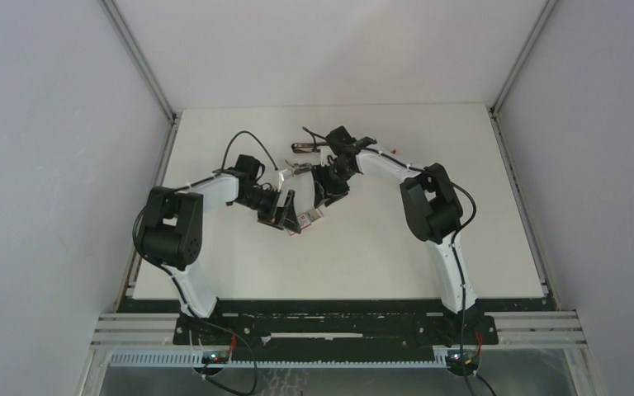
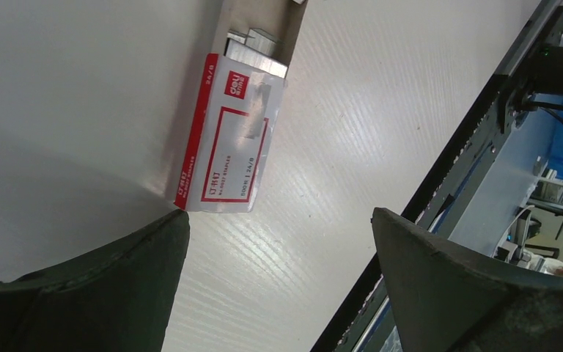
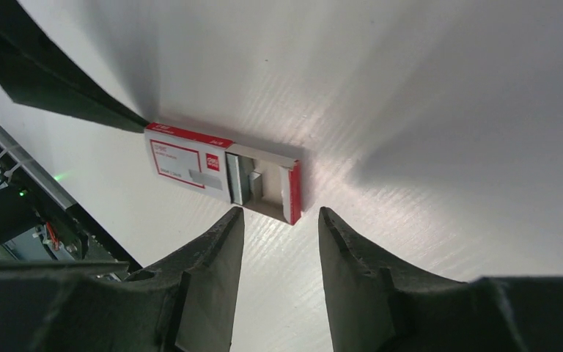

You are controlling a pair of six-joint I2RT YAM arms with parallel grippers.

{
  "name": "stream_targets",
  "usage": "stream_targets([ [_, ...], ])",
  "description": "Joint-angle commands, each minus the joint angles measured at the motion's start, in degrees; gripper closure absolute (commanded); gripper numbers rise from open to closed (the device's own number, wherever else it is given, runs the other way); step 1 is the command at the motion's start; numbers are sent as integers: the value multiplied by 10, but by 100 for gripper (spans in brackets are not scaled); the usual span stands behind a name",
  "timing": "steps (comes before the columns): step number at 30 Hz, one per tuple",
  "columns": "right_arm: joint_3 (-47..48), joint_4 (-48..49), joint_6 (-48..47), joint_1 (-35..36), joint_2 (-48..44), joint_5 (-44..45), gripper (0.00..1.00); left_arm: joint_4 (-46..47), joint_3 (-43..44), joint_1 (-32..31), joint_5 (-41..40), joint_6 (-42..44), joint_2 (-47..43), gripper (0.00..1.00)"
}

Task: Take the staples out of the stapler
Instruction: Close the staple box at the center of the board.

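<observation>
Staples sit in the slid-open red-and-white box on the surface, just beyond the right fingers, parted and empty; left fingers wide apart, empty.

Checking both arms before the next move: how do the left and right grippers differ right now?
The left gripper stands wide open; the right gripper leaves a much narrower gap. The left faces the closed sleeve end of the red-and-white box; the right faces its slid-open drawer end. Both are empty and hover close to that box.
</observation>
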Motion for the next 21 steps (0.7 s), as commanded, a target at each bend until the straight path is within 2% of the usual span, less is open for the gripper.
stream_targets([
  [1,6,5,-10,-1,16,2,57,-12,3,-13,2,25,7,0],
  [21,11,4,-20,37,39,-61,57,1,4,-19,-13,13,17,0],
])
